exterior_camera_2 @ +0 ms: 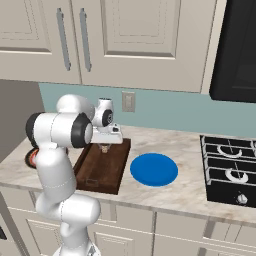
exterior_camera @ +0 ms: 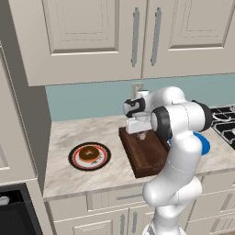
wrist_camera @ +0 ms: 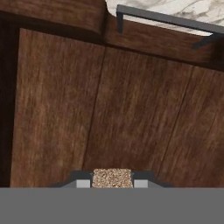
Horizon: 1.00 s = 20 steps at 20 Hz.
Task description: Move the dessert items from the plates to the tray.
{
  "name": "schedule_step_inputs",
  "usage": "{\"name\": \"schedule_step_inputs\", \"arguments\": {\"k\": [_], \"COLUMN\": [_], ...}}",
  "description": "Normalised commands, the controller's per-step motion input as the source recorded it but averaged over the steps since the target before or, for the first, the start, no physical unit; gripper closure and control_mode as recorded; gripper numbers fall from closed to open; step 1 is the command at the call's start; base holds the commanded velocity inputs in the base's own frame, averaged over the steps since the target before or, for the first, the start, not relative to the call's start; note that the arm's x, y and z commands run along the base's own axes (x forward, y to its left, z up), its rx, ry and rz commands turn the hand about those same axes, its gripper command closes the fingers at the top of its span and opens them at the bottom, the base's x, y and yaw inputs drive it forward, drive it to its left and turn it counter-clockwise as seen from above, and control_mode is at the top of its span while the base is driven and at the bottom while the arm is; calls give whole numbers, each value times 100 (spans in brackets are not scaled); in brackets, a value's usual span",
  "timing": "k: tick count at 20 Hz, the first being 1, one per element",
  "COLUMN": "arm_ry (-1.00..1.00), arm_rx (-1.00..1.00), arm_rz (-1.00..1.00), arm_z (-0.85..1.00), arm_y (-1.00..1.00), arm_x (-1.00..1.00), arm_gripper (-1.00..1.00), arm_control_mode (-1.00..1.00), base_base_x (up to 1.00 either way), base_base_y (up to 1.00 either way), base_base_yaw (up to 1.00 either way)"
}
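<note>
Morsel (wrist_camera: 113, 178) clamped in gripper (wrist_camera: 113, 183) (mostly hidden), tray (wrist_camera: 109, 109) below

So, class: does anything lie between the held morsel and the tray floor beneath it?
Nothing visible does. The gripper holds the morsel above bare tray boards; the doughnut sits on its plate, off to one side.

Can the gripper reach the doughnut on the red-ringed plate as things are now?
Probably not yet. The gripper is shut on the tan morsel above the tray. The doughnut lies uncovered, nothing beside it, so the way opens after release.
</note>
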Motion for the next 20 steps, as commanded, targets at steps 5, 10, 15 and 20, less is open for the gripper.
{"name": "schedule_step_inputs", "arguments": {"k": [5, 10, 15, 20], "arm_ry": [0, 0, 0, 0], "arm_rx": [0, 0, 0, 0], "arm_rz": [0, 0, 0, 0], "arm_z": [-15, -1, 0, 0], "arm_y": [0, 0, 0, 0], "arm_x": [8, 0, 0, 0], "arm_gripper": [100, -100, -100, -100], "arm_control_mode": [-100, -100, -100, -100], "base_base_x": [0, 0, 0, 0], "base_base_y": [0, 0, 0, 0], "base_base_yaw": [0, 0, 0, 0]}}
